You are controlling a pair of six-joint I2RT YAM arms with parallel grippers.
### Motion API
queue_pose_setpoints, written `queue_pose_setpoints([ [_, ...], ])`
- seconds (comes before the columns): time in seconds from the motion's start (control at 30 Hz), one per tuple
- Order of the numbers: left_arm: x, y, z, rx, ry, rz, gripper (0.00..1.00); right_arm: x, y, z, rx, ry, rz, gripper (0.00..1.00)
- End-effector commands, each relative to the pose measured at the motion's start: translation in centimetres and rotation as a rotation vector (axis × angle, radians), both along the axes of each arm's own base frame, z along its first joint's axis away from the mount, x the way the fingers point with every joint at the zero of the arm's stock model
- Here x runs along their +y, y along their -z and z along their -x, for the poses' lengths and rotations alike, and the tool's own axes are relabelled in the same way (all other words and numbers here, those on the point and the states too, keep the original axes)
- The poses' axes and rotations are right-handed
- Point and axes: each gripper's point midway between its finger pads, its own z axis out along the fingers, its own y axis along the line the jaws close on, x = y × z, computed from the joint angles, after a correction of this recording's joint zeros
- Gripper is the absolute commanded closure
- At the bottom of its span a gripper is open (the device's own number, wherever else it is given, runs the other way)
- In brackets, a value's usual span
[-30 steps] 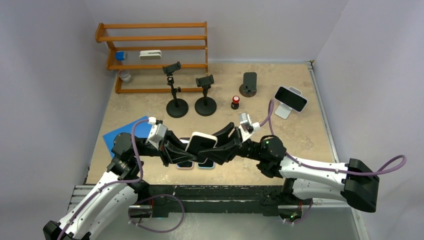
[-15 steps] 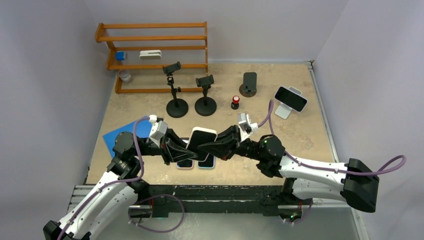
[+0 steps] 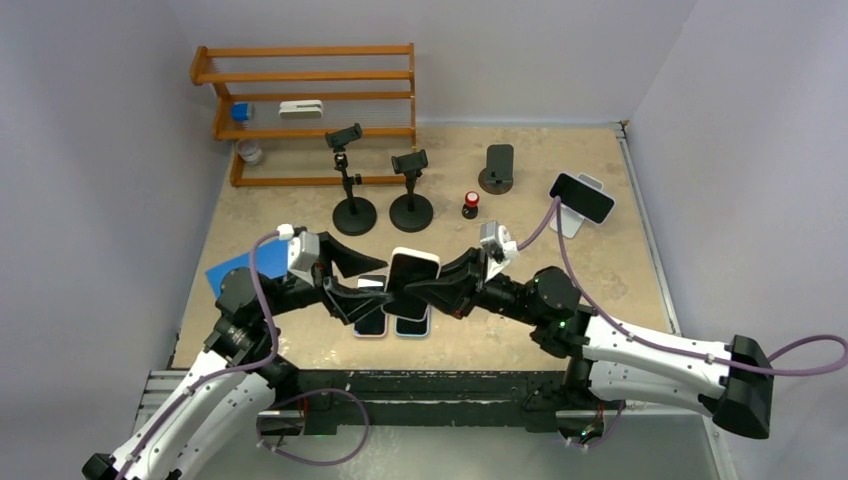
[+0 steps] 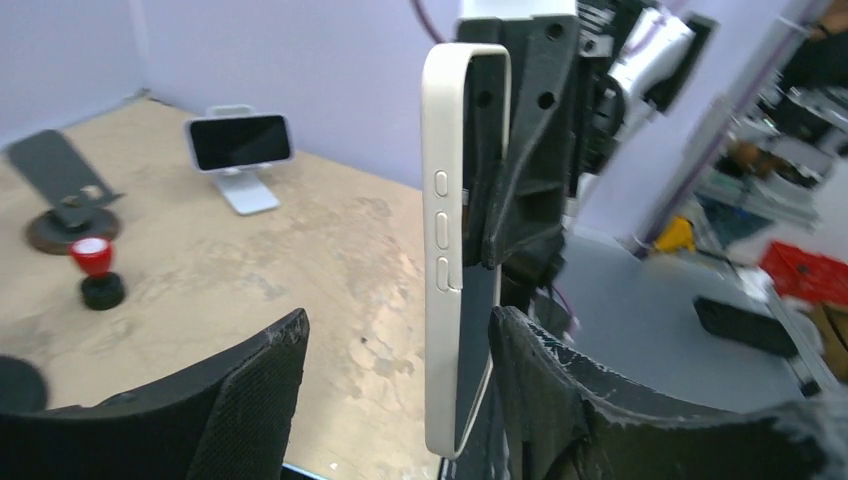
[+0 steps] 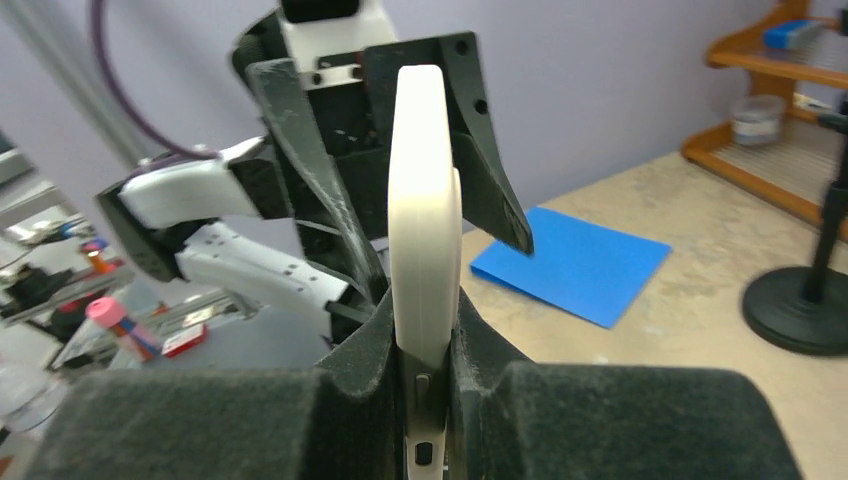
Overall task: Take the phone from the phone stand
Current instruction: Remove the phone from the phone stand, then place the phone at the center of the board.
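One desk (image 3: pixel 600 270): a tan, mottled top that fills the middle of the overhead view, walled in pale grey.
Wooden rack (image 3: pixel 305 78): upper left of the overhead view, at the desk's far edge; a blue item (image 3: pixel 240 112) and a white item (image 3: pixel 300 108) sit on a shelf, and a clear jar (image 3: pixel 249 152) stands lower down.
Two arms: both reach in from the bottom edge and meet just below the centre.
Blue sheet (image 3: pixel 235 270): flat on the desk at centre left, partly under the left arm.
Right pincer (image 3: pixel 430 290): clamped narrow on the lower end of the cream phone (image 3: pixel 410 275), which is raised off the desk and seen edge-on by both wrist cameras.
Left pincer (image 3: pixel 352 283): spread wide, one finger on each side of the cream phone; whether either finger touches it cannot be told.
Two flat phones (image 3: pixel 370 318): side by side on the desk directly beneath the pincers.
Two tripod stands (image 3: pixel 353 213): black, upright, round-based, above centre, each with a clamp on top.
Black easel stand (image 3: pixel 497 168): to the right of the tripod stands.
White stand (image 3: pixel 570 220): upper right, carrying a dark-screened phone (image 3: pixel 581 197) set sideways on it.
Red-capped item (image 3: pixel 470 205): small, between the tripod stands and the white stand.
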Motion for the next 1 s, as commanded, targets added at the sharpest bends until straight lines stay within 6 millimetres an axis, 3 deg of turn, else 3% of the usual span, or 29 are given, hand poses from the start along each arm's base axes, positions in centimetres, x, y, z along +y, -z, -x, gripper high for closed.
queue_pose_setpoints([
  [0.0, 2.0, -3.0, -3.4, 0.0, -0.263, 0.072, 0.32, -1.8, -3.2, -3.2, 0.014, 0.211, 0.011, 1.0],
  [0.2, 4.0, -3.2, -6.3, 0.103, -0.465, 0.11, 0.26, -3.0, 3.1, -6.9, 0.207, 0.397, 0.241, 1.0],
  [0.43, 8.1, -2.6, -10.0, 0.308, -0.771, 0.238, 0.2, -5.4, 10.1, -9.4, 0.42, 0.42, 0.331, 1.0],
  [0.67, 8.5, 0.2, -11.7, 0.509, -0.875, 0.187, 0.14, -5.7, 14.2, -10.2, 0.5, 0.45, 0.396, 1.0],
  [0.8, 8.3, 0.3, -12.2, 0.556, -0.893, 0.133, 0.13, -6.0, 16.0, -10.6, 0.538, 0.437, 0.422, 1.0],
  [0.97, 8.6, -0.8, -11.7, 0.486, -0.88, 0.135, 0.11, -6.9, 18.4, -11.1, 0.601, 0.416, 0.451, 1.0],
])
